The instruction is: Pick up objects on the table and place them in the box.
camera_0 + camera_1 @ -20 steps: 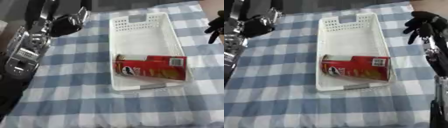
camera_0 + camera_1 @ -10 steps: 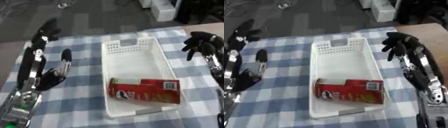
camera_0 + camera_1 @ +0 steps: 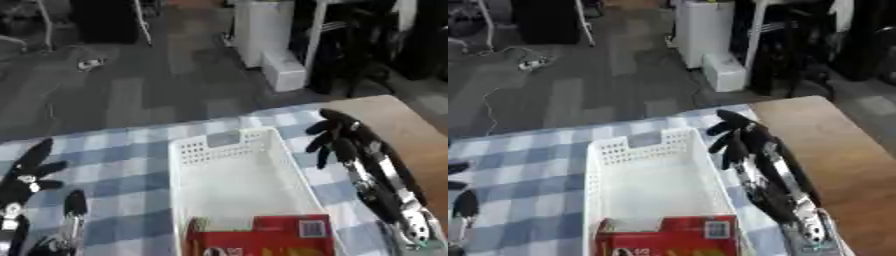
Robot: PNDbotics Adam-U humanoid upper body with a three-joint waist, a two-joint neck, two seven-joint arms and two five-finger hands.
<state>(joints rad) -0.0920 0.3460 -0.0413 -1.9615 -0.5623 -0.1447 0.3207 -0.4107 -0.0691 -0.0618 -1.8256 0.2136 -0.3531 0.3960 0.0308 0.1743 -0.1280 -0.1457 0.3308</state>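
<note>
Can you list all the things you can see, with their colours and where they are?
Basket: one, white plastic with holes in its walls, middle of the table.
Red package: one, red with a barcode label, lying in the near end of the basket.
Tablecloth: one, blue and white checks, covering the table.
Bare wooden tabletop: brown, at the right edge.
Left hand: black, open, over the cloth at lower left, holding nothing.
Right hand: black, open, right of the basket, holding nothing.
</note>
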